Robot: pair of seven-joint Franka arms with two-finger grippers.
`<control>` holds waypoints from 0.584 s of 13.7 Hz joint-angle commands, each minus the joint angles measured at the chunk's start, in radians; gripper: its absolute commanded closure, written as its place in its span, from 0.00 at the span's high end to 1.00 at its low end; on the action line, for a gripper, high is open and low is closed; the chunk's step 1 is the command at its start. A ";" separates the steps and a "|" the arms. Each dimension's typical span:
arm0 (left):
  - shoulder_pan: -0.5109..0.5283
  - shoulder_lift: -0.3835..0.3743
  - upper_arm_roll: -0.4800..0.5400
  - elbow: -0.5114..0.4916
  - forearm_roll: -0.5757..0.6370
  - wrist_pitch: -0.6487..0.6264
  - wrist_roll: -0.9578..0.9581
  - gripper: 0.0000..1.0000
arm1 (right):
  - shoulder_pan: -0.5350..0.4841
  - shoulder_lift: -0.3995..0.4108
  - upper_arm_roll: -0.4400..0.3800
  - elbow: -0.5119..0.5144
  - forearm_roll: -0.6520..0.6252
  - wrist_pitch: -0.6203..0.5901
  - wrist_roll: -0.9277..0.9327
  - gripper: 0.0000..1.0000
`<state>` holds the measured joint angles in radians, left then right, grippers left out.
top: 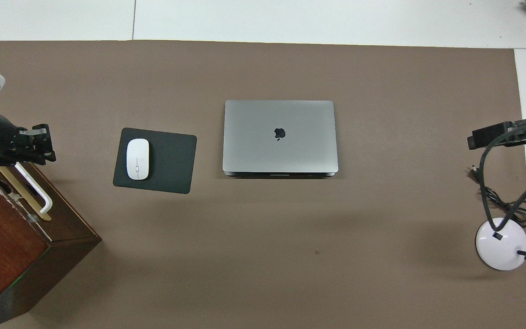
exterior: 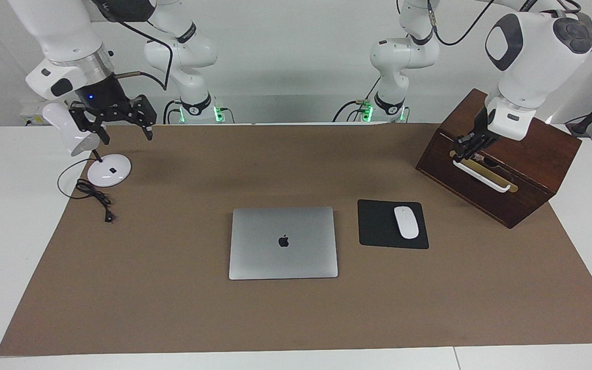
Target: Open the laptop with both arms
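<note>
Aluminium, thin and rigid, the laptop [exterior: 282,242] lies shut and flat at the middle of the brown mat. I judge it moderately heavy, smooth enough to slide on the mat, and its lid easily scratched or flexed. Its opening edge with the finger notch seems to face the robots, at 12 o'clock on its outline in the facing view. One gripper should lift the lid there while the other presses the base down near a corner, or the whole machine may tip up.

Clock bearings from the laptop in the facing view:
- 3 o'clock: a black mouse pad [exterior: 378,226] just beside it, carrying a white mouse [exterior: 406,222].
- 2 o'clock: a wooden box [exterior: 542,149]. The left gripper [exterior: 464,149] hangs over its white handle [exterior: 481,173], fingers drawn together and grasping nothing that I can make out.
- 10 o'clock: the right gripper [exterior: 127,136] waits, fingers spread and empty, over the mat's corner beside a white desk lamp [exterior: 106,172].
</note>
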<state>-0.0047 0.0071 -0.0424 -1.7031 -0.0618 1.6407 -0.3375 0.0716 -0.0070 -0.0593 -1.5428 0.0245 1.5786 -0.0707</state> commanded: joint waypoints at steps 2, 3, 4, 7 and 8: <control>0.000 -0.033 0.006 -0.053 -0.059 0.027 -0.075 0.00 | -0.009 -0.024 -0.001 -0.025 0.006 0.012 0.011 1.00; -0.001 -0.038 0.009 -0.062 -0.103 0.036 -0.156 0.00 | -0.009 -0.022 -0.001 -0.025 0.006 0.017 0.012 1.00; -0.008 -0.044 0.007 -0.081 -0.118 0.051 -0.237 0.00 | -0.009 -0.022 -0.001 -0.023 0.006 0.021 0.012 1.00; -0.015 -0.070 0.003 -0.136 -0.182 0.103 -0.345 0.00 | -0.007 -0.022 -0.001 -0.023 0.006 0.024 0.009 1.00; -0.017 -0.082 0.004 -0.162 -0.216 0.125 -0.397 0.00 | -0.007 -0.022 -0.001 -0.023 0.006 0.024 0.012 1.00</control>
<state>-0.0091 -0.0166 -0.0453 -1.7789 -0.2251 1.7063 -0.6500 0.0707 -0.0073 -0.0611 -1.5428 0.0245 1.5845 -0.0707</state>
